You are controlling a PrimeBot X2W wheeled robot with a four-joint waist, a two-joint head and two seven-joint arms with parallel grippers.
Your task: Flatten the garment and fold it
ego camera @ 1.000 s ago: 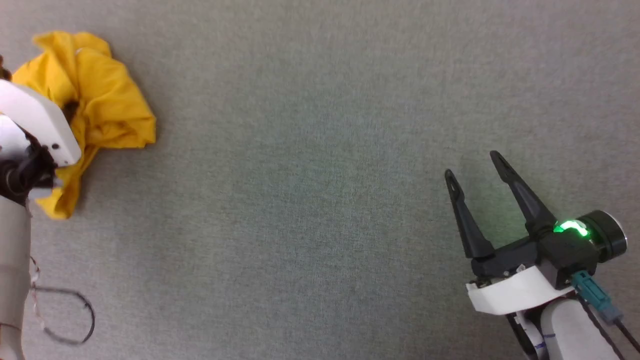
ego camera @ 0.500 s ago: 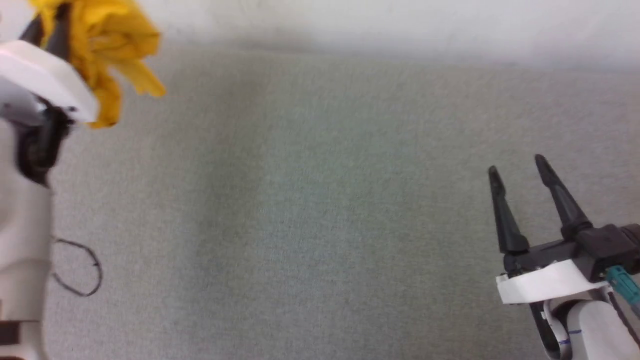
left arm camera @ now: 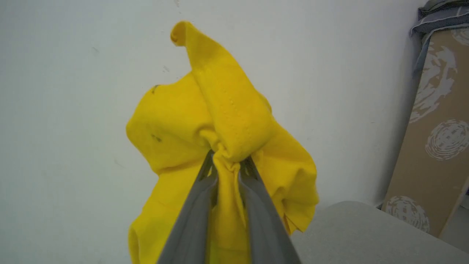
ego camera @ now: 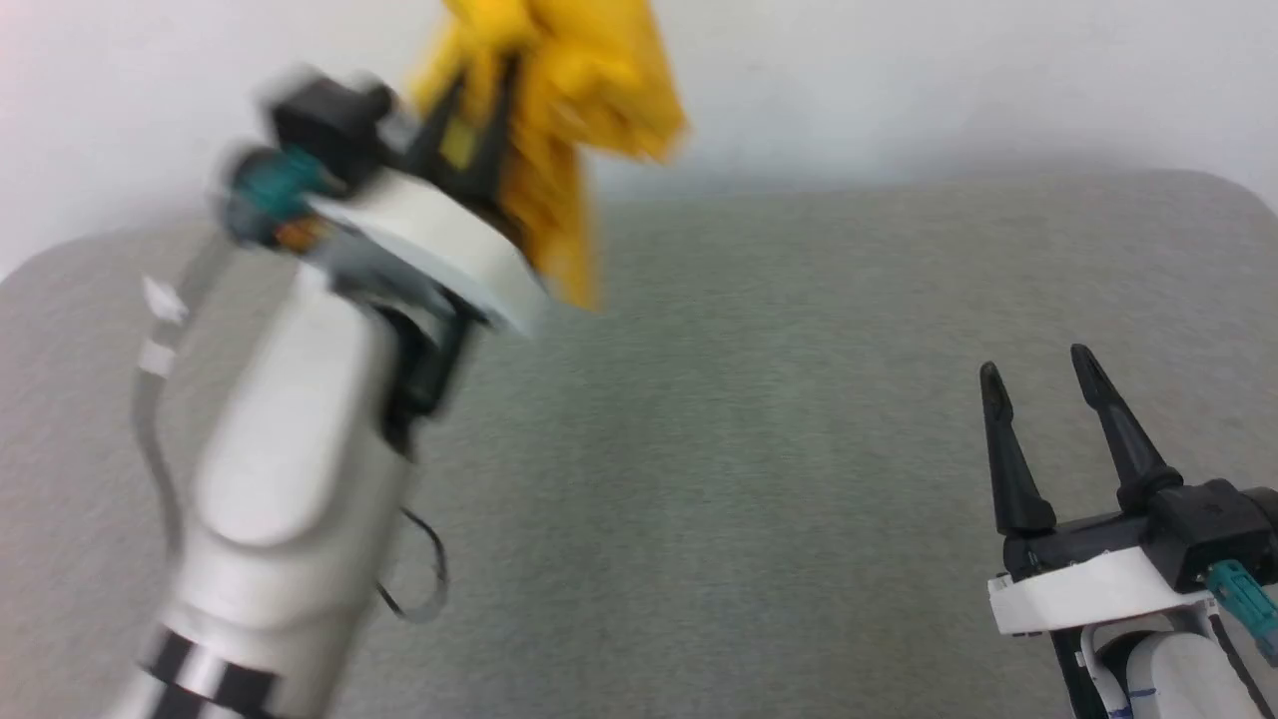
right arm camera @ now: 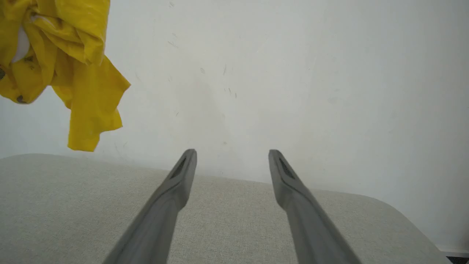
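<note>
The bright yellow garment (ego camera: 569, 110) hangs bunched in the air above the grey table's far left part, blurred in the head view. My left gripper (ego camera: 479, 95) is shut on a gathered fold of the garment (left arm camera: 227, 121), whose folds drape around the fingers (left arm camera: 199, 205). The printed front is hidden in the crumple. My right gripper (ego camera: 1038, 369) stands open at the right well above the table, with nothing between its fingers (right arm camera: 183, 172); the garment (right arm camera: 58, 66) hangs at the upper left of its wrist view.
The grey fabric-covered table (ego camera: 759, 479) has rounded far corners and ends at a white wall (ego camera: 899, 70). A patterned brown board (left arm camera: 436, 139) leans against the wall to the right in the left wrist view. A loose cable (ego camera: 419, 589) loops beside the left arm.
The left arm has lifted the garment off the table and carried it up and rightward. The head camera has tilted up, bringing the wall into view. The right gripper stays open.
</note>
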